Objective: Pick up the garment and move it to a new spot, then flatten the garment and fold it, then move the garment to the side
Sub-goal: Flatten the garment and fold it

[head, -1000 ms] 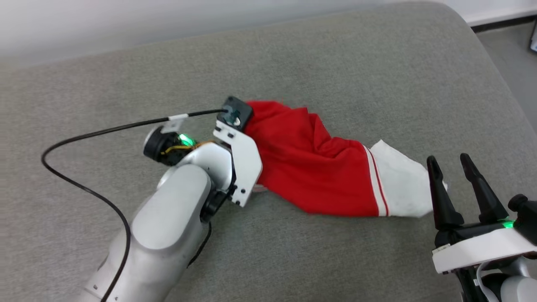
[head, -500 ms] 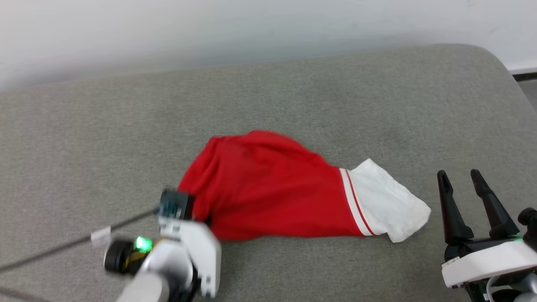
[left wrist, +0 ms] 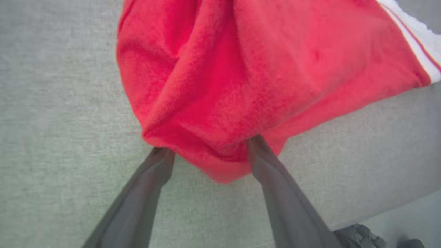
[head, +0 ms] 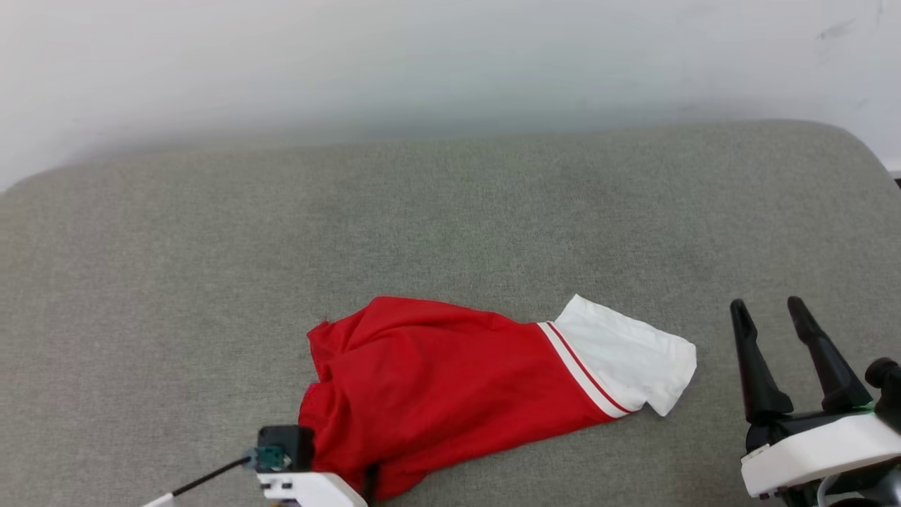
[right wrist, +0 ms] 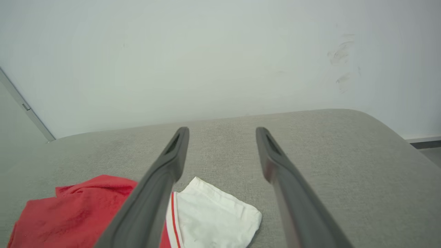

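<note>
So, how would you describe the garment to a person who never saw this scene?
A wide grey cushioned surface stands against a white wall. Near its front edge lies the garment, a crumpled cloth heap. It is the one bright red thing there, with a white flap and striped trim at its end toward the black-fingered right gripper.

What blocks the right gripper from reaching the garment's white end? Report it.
Probably nothing. The right gripper stands open beside the garment, and bare grey cushion lies between its fingertips and the white end.
</note>
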Motion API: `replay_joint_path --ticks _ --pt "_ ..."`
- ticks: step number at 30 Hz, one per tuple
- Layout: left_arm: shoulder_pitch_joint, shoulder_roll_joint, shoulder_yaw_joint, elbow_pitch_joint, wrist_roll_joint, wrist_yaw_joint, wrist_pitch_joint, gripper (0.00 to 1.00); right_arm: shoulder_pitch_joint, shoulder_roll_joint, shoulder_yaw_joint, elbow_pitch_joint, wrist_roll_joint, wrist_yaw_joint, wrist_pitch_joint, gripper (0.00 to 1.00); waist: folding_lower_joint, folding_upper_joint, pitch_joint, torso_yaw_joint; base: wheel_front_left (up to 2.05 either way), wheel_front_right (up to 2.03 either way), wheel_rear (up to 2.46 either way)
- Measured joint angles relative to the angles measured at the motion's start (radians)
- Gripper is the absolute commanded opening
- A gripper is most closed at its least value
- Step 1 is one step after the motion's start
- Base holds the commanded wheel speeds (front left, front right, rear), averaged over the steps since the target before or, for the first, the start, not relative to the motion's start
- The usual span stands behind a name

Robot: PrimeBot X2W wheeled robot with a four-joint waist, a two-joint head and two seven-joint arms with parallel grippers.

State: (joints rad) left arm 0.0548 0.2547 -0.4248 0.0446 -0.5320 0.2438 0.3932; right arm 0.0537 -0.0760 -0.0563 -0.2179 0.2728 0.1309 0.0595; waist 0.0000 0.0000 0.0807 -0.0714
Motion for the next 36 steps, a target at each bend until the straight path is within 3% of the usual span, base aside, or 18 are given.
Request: replay_joint_path --ticks 6,13,22,29,34,35,36 --pt "-0.049 0.045 0.032 -0.068 0.048 0.01 -0.064 1.0 0.02 0.002 0.002 -0.022 -0.003 0.0 0.023 1.0 0.0 0.0 -0.047 0.003 0.0 0.0 0.0" --pt "-0.197 0.119 0.056 -0.094 0.073 -0.027 -0.013 1.0 0.024 -0.005 0.008 -0.051 -0.022 0.0 0.047 1.0 0.0 0.0 -0.04 -0.01 0.0 0.0 0.0" --pt "-0.409 0.173 0.061 0.066 0.049 -0.099 0.131 1.0 -0.054 -0.038 0.033 -0.064 -0.011 0.0 0.032 1.0 0.0 0.0 0.072 -0.048 0.0 0.0 0.0" --pt "-0.484 0.178 0.014 0.198 0.012 -0.172 0.25 1.0 -0.094 -0.04 0.041 -0.009 0.003 0.0 -0.004 1.0 0.0001 0.0 0.168 -0.085 0.0 0.0 0.0" --pt "-0.534 0.177 0.003 0.264 -0.027 -0.191 0.366 1.0 -0.107 -0.036 0.054 0.027 0.016 0.0 -0.02 1.0 0.0001 0.0 0.186 -0.105 0.0 0.0 0.0" --pt "-0.54 0.177 0.002 0.271 -0.036 -0.193 0.384 0.81 -0.109 -0.035 0.056 0.032 0.018 0.0 -0.022 1.0 0.0 0.0 0.185 -0.107 0.0 0.0 0.0" --pt "-0.545 0.178 -0.001 0.274 -0.037 -0.198 0.394 0.4 -0.111 -0.034 0.057 0.036 0.018 0.0 -0.024 1.0 0.0001 0.0 0.183 -0.108 0.0 0.0 0.0"
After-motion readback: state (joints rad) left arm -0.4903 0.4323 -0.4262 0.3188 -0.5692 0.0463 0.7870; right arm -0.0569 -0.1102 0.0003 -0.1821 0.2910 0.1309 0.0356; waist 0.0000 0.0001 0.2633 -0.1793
